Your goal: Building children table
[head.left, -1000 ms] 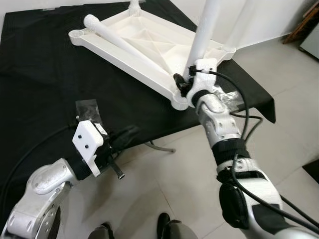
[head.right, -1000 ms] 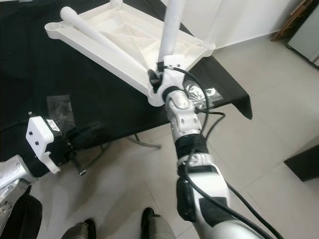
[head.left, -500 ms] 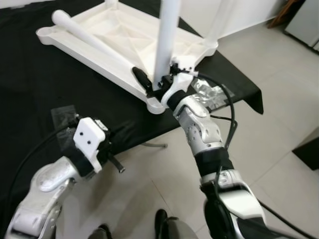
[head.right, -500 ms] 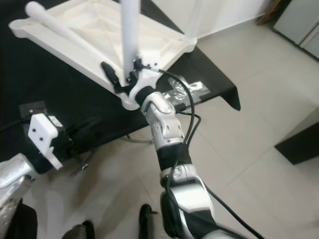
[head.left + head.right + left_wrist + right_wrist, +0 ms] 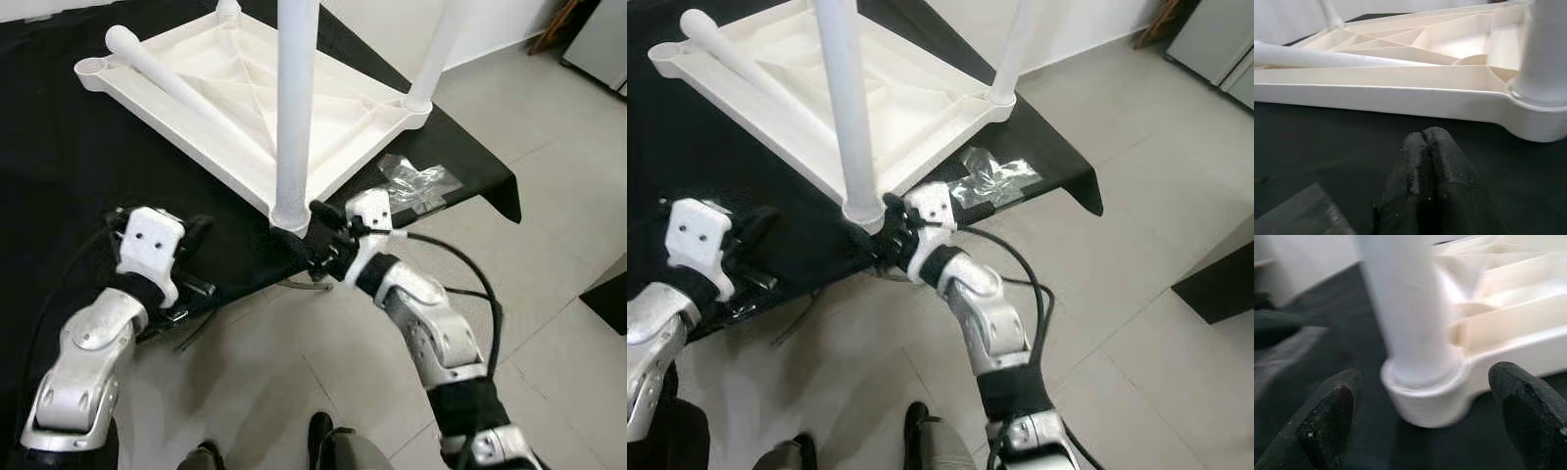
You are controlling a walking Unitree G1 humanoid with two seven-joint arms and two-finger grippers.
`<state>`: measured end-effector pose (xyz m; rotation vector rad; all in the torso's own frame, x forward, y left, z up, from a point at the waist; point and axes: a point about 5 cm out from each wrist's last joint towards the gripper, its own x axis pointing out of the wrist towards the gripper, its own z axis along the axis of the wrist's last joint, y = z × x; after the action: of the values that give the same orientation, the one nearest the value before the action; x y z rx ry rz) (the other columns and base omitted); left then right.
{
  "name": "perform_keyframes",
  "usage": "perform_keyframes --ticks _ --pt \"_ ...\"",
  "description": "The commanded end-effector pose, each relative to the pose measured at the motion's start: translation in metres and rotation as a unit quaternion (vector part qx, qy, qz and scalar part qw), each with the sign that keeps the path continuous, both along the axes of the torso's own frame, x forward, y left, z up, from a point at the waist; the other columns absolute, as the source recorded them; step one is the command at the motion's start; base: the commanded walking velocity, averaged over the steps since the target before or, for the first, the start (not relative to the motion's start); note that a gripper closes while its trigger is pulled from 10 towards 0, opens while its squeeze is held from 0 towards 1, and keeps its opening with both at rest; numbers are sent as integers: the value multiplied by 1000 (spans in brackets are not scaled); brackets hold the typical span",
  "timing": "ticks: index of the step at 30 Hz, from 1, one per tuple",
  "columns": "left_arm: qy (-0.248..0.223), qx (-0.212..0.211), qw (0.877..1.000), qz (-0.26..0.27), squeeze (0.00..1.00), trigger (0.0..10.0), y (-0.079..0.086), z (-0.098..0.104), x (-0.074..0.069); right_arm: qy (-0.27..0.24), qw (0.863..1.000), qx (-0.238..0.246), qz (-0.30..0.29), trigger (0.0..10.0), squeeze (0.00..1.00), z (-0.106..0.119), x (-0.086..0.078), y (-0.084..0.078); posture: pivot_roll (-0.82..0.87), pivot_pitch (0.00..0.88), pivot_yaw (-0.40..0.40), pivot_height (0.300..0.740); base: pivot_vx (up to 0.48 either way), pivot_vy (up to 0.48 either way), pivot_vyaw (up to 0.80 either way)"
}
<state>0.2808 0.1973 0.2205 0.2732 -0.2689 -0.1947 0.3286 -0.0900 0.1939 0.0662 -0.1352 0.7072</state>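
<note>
Your right gripper (image 5: 1425, 426) is standing with its two black fingers (image 5: 1327, 416) spread wide, one on either side of the near corner socket of the table top (image 5: 245, 98); it is gripping nothing, and the fingers are sitting just clear of the plastic. In the head views it is hanging at the edge of the black cloth (image 5: 59, 147), just beside that corner.

Your left gripper (image 5: 1425, 152) is pressed closed, fingertips together with nothing between them. It is hovering low over the cloth, near the long side rail of the table top, apart from it.

The white plastic table top is lying upside down on the cloth-covered surface, ribbed underside facing up. An upright leg (image 5: 294, 108) is standing in the near corner socket. A second leg (image 5: 438, 49) is standing in the corner toward your right. A loose leg (image 5: 186, 93) is lying across the underside. A clear plastic bag (image 5: 416, 181) is lying on the cloth near the right corner.
</note>
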Motion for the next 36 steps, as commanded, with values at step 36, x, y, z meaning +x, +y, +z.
perform_keyframes --ticks 36 --pt "56 -200 966 154 0 10000 47 -55 -46 -23 996 -35 -83 10000 0 -11 -23 -36 21 272 -96 740 0 -248 0"
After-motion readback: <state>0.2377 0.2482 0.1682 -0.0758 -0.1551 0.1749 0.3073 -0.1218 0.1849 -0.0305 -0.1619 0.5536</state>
